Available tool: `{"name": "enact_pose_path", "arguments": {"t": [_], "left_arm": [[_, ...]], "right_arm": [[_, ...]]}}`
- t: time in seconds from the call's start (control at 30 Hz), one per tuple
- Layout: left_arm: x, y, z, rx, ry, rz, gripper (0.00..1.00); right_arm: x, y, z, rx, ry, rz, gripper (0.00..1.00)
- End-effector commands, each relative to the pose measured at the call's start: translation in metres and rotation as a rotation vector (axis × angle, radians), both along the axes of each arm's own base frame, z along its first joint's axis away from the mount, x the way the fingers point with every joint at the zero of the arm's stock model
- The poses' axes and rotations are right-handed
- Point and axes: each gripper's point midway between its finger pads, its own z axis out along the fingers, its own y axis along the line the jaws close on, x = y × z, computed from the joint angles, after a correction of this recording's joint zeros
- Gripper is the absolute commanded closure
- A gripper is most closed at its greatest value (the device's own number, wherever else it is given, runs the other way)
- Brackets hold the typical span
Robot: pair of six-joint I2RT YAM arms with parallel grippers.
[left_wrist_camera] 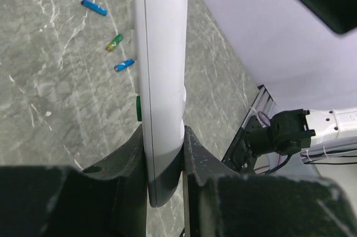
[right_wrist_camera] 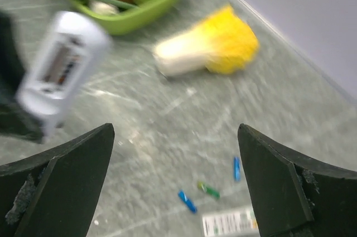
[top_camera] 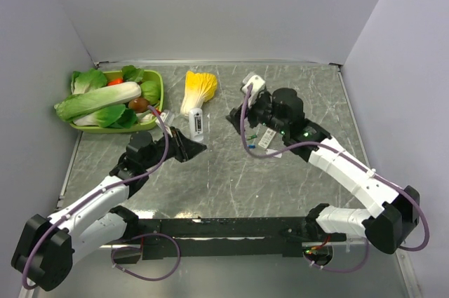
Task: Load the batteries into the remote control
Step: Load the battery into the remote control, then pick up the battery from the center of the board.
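The left claw (left_wrist_camera: 164,153) is clenched on one end of the white remote control (left_wrist_camera: 162,69), held off the worktop (left_wrist_camera: 44,97). The batteries (right_wrist_camera: 207,190) lie loose near the worktop's middle, close to the right claw (right_wrist_camera: 174,136), which is released, its fingers spread wide. The left wrist view shows only the remote's narrow side, while the right wrist view shows its battery bay, blurred. Both arms reach inward, facing each other.

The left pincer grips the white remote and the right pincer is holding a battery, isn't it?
The left pincer does grip the white remote, but the right pincer is open and empty; the batteries lie on the table, per the right wrist view.
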Motion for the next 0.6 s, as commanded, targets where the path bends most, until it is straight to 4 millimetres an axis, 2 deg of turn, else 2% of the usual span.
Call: {"name": "enact_pose_path", "arguments": {"t": [0.0,0.07,0.1,0.13,0.17,0.23,0.27,0.3,0.33,0.37,0.4,0.57], "left_arm": [[0.005,0.001,0.005,-0.011,-0.037,0.019,0.99],[0.006,0.001,0.004,-0.011,-0.034,0.019,0.99],[0.006,0.001,0.004,-0.011,-0.031,0.020,0.99],[0.006,0.001,0.004,-0.010,-0.030,0.020,0.99],[0.006,0.001,0.003,-0.009,-0.027,0.020,0.99],[0.005,0.001,0.003,-0.013,-0.025,0.016,0.99],[0.005,0.001,0.003,-0.012,-0.023,0.016,0.99],[0.005,0.001,0.003,-0.014,-0.021,0.016,0.99],[0.005,0.001,0.002,-0.011,-0.017,0.014,0.99],[0.004,0.001,0.003,-0.012,-0.017,0.013,0.99],[0.004,0.001,0.003,-0.012,-0.017,0.013,0.99],[0.004,0.003,0.003,-0.007,-0.015,0.023,0.99]], "right_arm": [[0.025,-0.049,-0.034,-0.033,0.258,-0.278,0.00],[0.036,-0.061,-0.054,-0.057,0.339,-0.354,0.00],[0.042,-0.071,-0.056,-0.035,0.395,-0.412,0.00],[0.047,-0.075,-0.062,-0.029,0.431,-0.440,0.00],[0.055,-0.078,-0.076,-0.048,0.479,-0.479,0.00],[0.065,-0.085,-0.085,-0.038,0.546,-0.559,0.00],[0.073,-0.090,-0.104,-0.073,0.580,-0.619,0.01],[0.081,-0.089,-0.103,-0.053,0.600,-0.655,0.02],[0.083,-0.093,-0.112,-0.068,0.638,-0.685,0.02],[0.090,-0.094,-0.131,-0.083,0.684,-0.734,0.03],[0.099,-0.093,-0.128,-0.069,0.688,-0.753,0.07],[0.131,-0.104,-0.167,-0.023,0.758,-0.935,0.22]]}}
